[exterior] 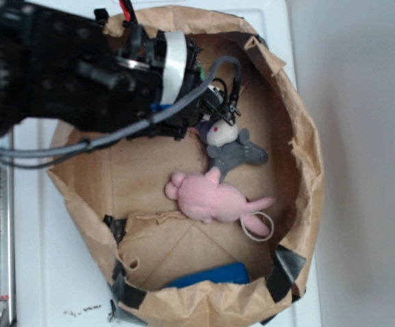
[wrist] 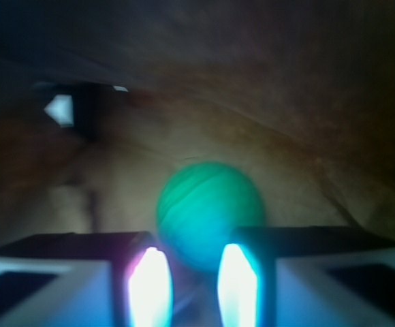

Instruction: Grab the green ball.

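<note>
A: Looking at the exterior view first. The arm (exterior: pixel 68 68) covers the upper left of the paper bag (exterior: pixel 299 143), and the green ball cannot be made out under it. The gripper's tips stick out past the wrist body and cables.

B: Wrist view fills that in. Green ball (wrist: pixel 208 211), blurred, lying on the brown paper floor of the bag. Its lower edge shows between the two fingers (wrist: pixel 150 286), which glow white from glare. Ribbing shows faintly as curved bands.

A: Fingers' state?

B: Parted, a gap about as wide as the ball's lower part. The ball lies beyond the fingertips, not between the pads. Whether the tips touch the ball, I cannot tell; blur and glare wash out the edges. Not visibly clamped.

A: Other contents, exterior view: grey plush with white face (exterior: pixel 231 150) just below the wrist, pink plush toy (exterior: pixel 214 197) touching it lower down. A blue object (exterior: pixel 211 274) near the bottom wall, cut off by the folded paper. Bag rests on a white surface (exterior: pixel 68 272).

B: Writing or labels?

A: None readable. Black tape patches (exterior: pixel 286 266) on the bag rim, no text.
</note>
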You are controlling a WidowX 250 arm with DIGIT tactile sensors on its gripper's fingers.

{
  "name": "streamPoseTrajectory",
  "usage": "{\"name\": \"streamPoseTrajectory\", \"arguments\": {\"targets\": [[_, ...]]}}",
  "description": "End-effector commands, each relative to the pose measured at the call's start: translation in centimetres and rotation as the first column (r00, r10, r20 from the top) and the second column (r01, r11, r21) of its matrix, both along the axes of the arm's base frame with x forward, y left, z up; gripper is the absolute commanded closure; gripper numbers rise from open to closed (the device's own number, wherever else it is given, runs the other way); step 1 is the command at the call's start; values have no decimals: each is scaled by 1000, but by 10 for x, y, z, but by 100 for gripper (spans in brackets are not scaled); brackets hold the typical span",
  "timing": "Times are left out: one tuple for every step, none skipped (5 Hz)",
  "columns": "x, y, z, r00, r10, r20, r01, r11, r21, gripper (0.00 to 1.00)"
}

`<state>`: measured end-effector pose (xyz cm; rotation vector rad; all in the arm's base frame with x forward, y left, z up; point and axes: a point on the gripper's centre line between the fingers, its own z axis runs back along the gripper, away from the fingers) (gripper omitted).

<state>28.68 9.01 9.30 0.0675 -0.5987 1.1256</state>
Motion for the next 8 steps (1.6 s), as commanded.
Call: {"name": "streamPoseTrajectory", "arguments": {"targets": [[3, -26, 74, 982, -127, 138, 133, 990, -36, 100], [9, -19, 70, 985, -123, 123, 129, 991, -43, 100], [13, -1, 56, 989, -117, 87, 122, 991, -57, 0], [11, 13, 39, 994, -90, 58, 92, 995, -41, 0], [11, 23, 26, 997, -70, 30, 70, 997, -14, 0], [12, 41, 10, 1000, -17, -9, 18, 999, 40, 0], [12, 52, -5, 994, 85, -64, -80, 994, 75, 0], [4, 61, -16, 963, 235, -132, -232, 972, 41, 0]]}}
